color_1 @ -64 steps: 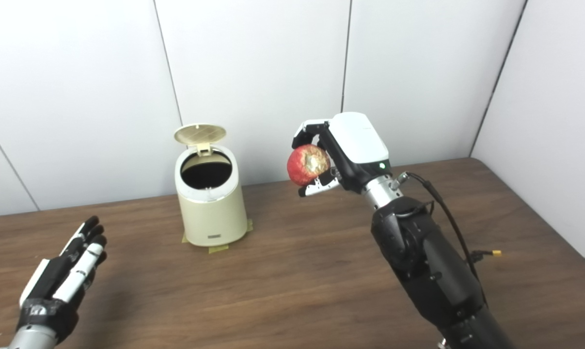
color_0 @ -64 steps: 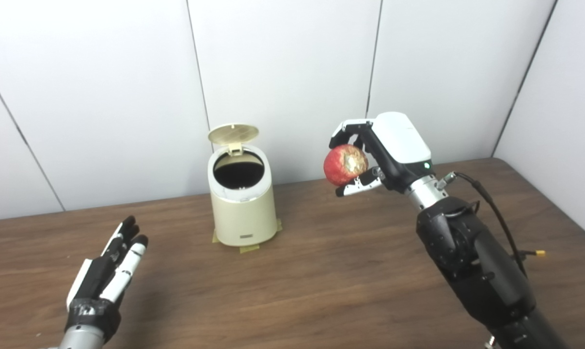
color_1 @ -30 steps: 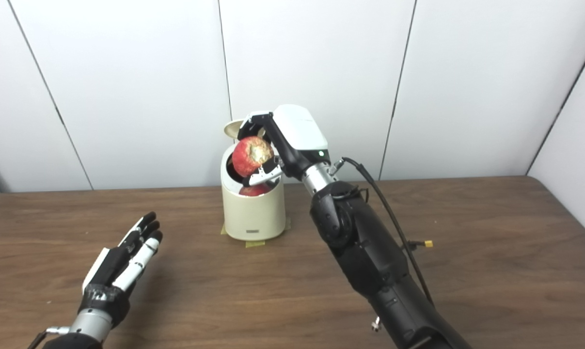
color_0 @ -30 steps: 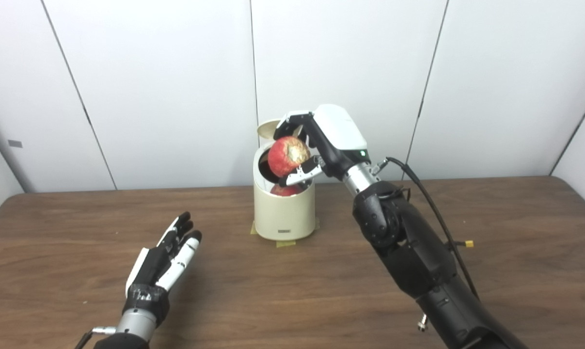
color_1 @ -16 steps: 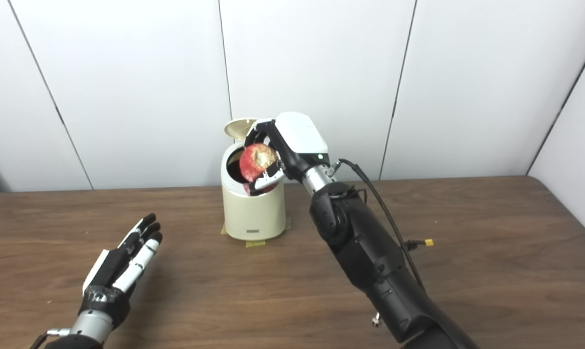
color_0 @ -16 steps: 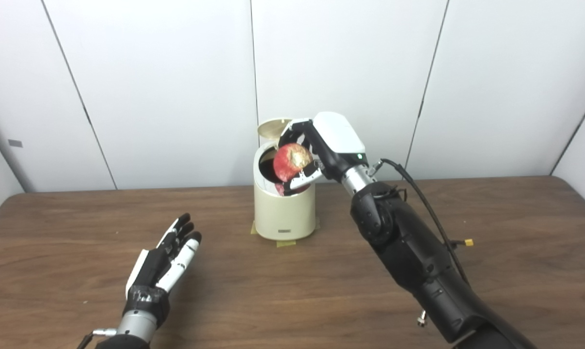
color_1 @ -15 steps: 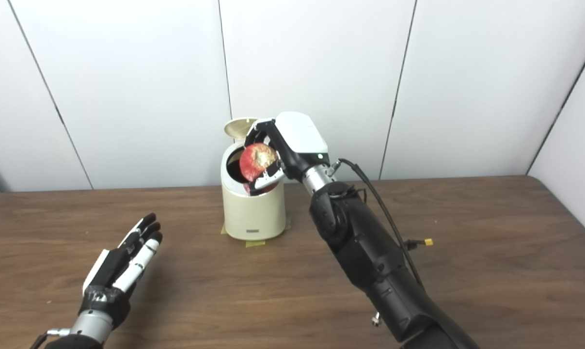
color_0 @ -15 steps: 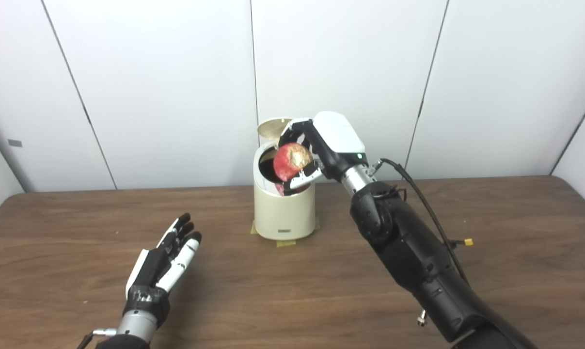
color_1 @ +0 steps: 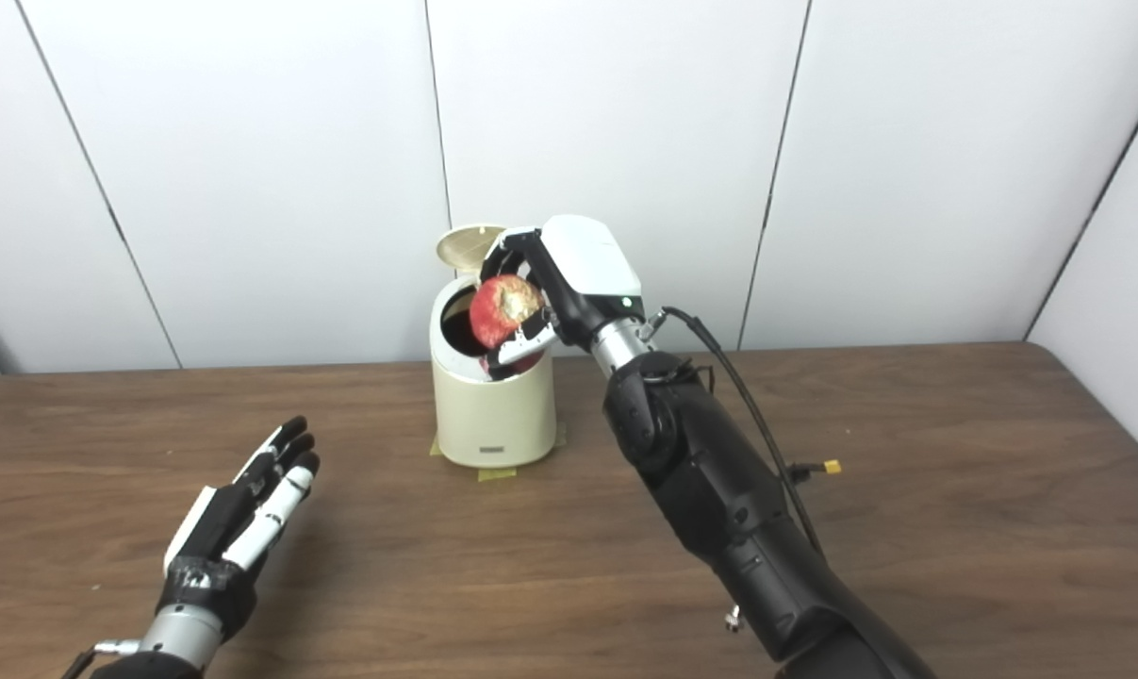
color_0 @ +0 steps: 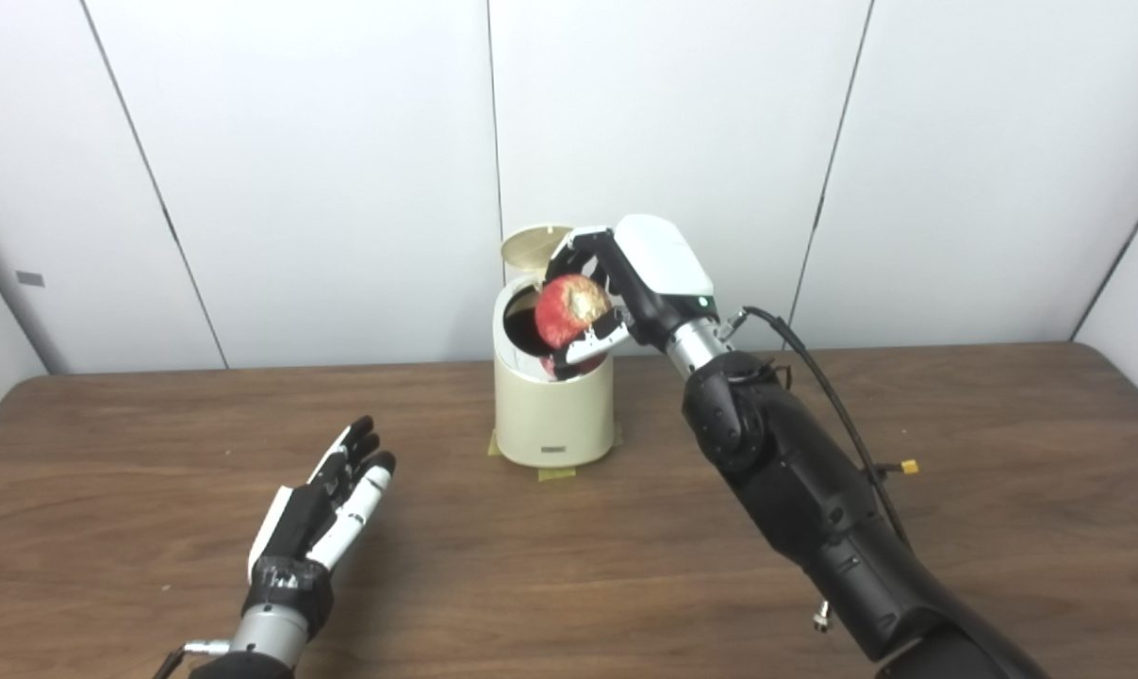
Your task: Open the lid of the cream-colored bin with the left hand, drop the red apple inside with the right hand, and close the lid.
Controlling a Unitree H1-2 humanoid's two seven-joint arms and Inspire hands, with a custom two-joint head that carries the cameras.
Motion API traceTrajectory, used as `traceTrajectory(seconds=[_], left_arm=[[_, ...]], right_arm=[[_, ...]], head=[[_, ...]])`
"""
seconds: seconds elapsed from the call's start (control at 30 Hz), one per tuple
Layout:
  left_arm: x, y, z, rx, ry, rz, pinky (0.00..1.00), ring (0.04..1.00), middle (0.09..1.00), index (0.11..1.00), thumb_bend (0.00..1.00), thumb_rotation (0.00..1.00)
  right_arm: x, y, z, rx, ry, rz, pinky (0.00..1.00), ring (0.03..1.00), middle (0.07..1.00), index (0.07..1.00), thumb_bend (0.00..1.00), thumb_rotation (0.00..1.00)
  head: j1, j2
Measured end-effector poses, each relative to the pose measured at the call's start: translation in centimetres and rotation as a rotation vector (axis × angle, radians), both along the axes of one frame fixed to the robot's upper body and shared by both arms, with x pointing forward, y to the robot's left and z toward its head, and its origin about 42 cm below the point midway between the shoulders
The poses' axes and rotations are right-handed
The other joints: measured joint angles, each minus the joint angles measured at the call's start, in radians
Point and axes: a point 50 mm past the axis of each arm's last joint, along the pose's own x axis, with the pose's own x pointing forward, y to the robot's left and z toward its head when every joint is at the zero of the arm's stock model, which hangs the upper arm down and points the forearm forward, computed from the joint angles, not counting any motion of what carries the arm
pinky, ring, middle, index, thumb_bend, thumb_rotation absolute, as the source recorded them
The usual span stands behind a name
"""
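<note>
The cream-colored bin [color_0: 552,420] stands on the wooden table near the back wall, its lid [color_0: 531,247] tipped up behind the dark mouth. My right hand [color_0: 639,283] hangs over the mouth, shut on the red apple [color_0: 570,312], which sits just above the rim. A red patch shows on the front rim of the bin below the apple. My left hand [color_0: 328,505] rests low at the front left, fingers spread and straight, holding nothing, well apart from the bin.
Tape patches [color_0: 556,471] hold the bin's base to the table [color_0: 569,566]. A black cable with a yellow tip [color_0: 906,466] runs along my right arm. White wall panels stand close behind the bin.
The camera swung early on, recentring the bin. My right hand carried the apple from right of the bin to over its mouth, then lowered it slightly. The left hand barely shifted.
</note>
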Motion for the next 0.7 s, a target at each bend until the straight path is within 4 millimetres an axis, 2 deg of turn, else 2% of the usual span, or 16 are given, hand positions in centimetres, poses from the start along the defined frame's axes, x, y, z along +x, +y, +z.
traceTrajectory(seconds=[0.03,0.07,0.1,0.13,0.17,0.2,0.27,0.37,0.53,0.7], left_arm=[[0.00,-0.01,0.00,0.002,0.000,0.000,0.98,0.970,0.971,0.972,0.45,0.52],[-0.01,0.00,-0.01,0.003,0.000,0.000,0.98,0.969,0.972,0.973,0.44,0.52],[-0.01,0.00,-0.01,0.004,0.000,0.001,0.99,0.971,0.971,0.973,0.45,0.52],[-0.01,0.00,-0.01,0.005,0.000,0.001,0.99,0.967,0.967,0.970,0.46,0.52],[-0.01,0.02,-0.01,0.008,0.000,0.002,0.99,0.964,0.964,0.970,0.46,0.52],[-0.02,0.03,-0.02,0.011,0.001,0.004,0.99,0.959,0.963,0.972,0.46,0.52],[-0.05,0.04,-0.02,0.016,0.001,0.006,0.97,0.951,0.959,0.976,0.45,0.52],[-0.12,0.00,0.01,0.017,-0.001,0.002,0.97,0.954,0.965,0.994,0.45,0.52],[-0.14,0.02,0.05,0.020,0.000,-0.010,0.92,0.949,0.965,1.000,0.45,0.47],[-0.17,0.09,0.06,-0.010,0.000,-0.029,0.94,0.959,0.978,1.000,0.45,0.38]], right_arm=[[0.02,0.02,0.02,-0.001,0.006,-0.006,0.43,0.412,0.513,0.540,0.51,0.00],[0.05,0.08,0.09,-0.003,0.012,-0.012,0.45,0.486,0.574,0.518,0.52,0.07],[0.06,0.16,0.18,-0.006,0.021,-0.020,0.45,0.531,0.615,0.599,0.67,0.08],[0.01,0.30,0.31,-0.009,0.029,-0.023,0.45,0.566,0.649,0.656,0.76,0.10],[-0.05,0.42,0.38,-0.013,0.036,-0.025,0.45,0.578,0.663,0.686,0.80,0.12],[-0.08,0.53,0.36,-0.016,0.043,-0.031,0.49,0.620,0.696,0.712,0.82,0.13],[-0.11,0.67,0.29,-0.024,0.049,-0.034,0.56,0.689,0.740,0.742,0.84,0.14],[-0.27,0.89,0.30,-0.037,0.049,-0.034,0.62,0.733,0.762,0.754,0.86,0.15],[-0.68,0.99,0.31,-0.043,0.038,-0.033,0.64,0.744,0.763,0.748,0.85,0.15],[-0.80,0.87,0.13,-0.042,0.039,-0.032,0.61,0.697,0.714,0.693,0.83,0.12]], head=[[0.002,0.002],[0.002,0.002],[0.002,0.002],[0.003,0.003],[0.003,0.003],[0.000,0.005],[0.002,0.006],[0.002,0.008],[-0.003,0.009],[-0.003,0.014]])
